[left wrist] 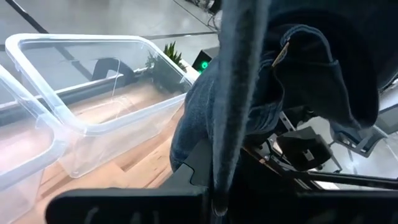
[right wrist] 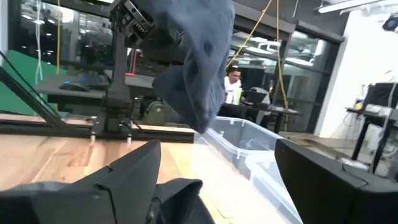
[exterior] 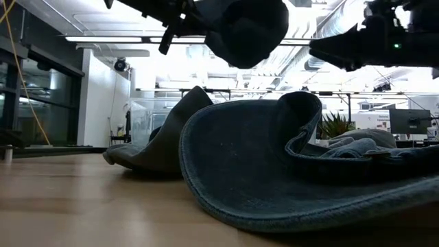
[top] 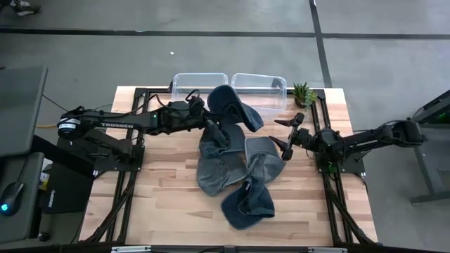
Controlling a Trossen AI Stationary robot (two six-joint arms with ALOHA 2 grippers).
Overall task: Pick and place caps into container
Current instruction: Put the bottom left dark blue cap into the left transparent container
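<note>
The left gripper [top: 205, 112] has its fingers clamped tight on a dark slate-blue cap [top: 233, 107], which hangs in the air above the desk [top: 169, 204], near the far edge. From above, the lifted cap overlaps the near walls of two clear plastic bins [top: 259, 86] that stand side by side at the far edge (the cap is above and in front of them, not inside either one). In the left wrist view the held fabric [left wrist: 286, 68] drapes down in folds just beside the nearer bin [left wrist: 99, 93].

The right gripper [top: 289, 133] hovers toward the right edge of the desk with its fingers [right wrist: 130, 171] spread wide and nothing between them. It sits just beside the pile of other caps [top: 235, 169], apart from it. That pile lies in the middle of the desk: grey caps heaped together, and one darker blue cap [top: 247, 205] closest to the near edge. In the low view this cap [exterior: 274, 171] fills the foreground, its brim curled upward.

A small green plant [top: 304, 93] stands at the far right corner. A person [right wrist: 232, 86] is visible in the room beyond.
</note>
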